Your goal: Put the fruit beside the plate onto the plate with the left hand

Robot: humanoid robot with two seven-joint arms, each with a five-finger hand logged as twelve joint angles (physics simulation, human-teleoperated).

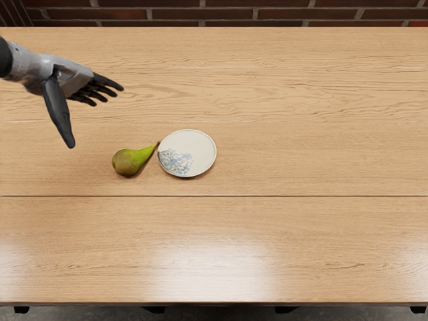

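**A:** In the head view, what sits on the bench (301, 234)?

**B:** Two things, close together a little left of the middle. One is a small round white plate (202, 142) with a blue pattern (175, 161) on its lower left part. The other is a green pear (130, 160) with a brownish blush on its thick end.

**A:** So where is the pear, exactly?

**B:** It lies on its side on the wood, just left of the plate and not on it. The thick end is toward the left. The narrow stem end points up and to the right, reaching the plate's left rim. I cannot tell whether the tip touches the rim or stops just short of it.

**A:** And the left robot hand (70, 83)?

**B:** It is in the upper left of the picture, and its grey arm comes in from the left edge. The hand is released and holds nothing. The dark fingers (107, 84) are stretched out, slightly spread, and point to the right. The long dark thumb (59, 112) hangs downward, its tip aimed toward the lower right.

**A:** How near is it to the fruit?

**B:** It is well apart from the pear, up and to the left of it. How high it is above the bench I cannot tell.

**A:** Anything else?

**B:** The bench is pale wood with a lengthwise grain, and glare shows on its near edge. A strip of red brick wall (234, 12) runs along the top.
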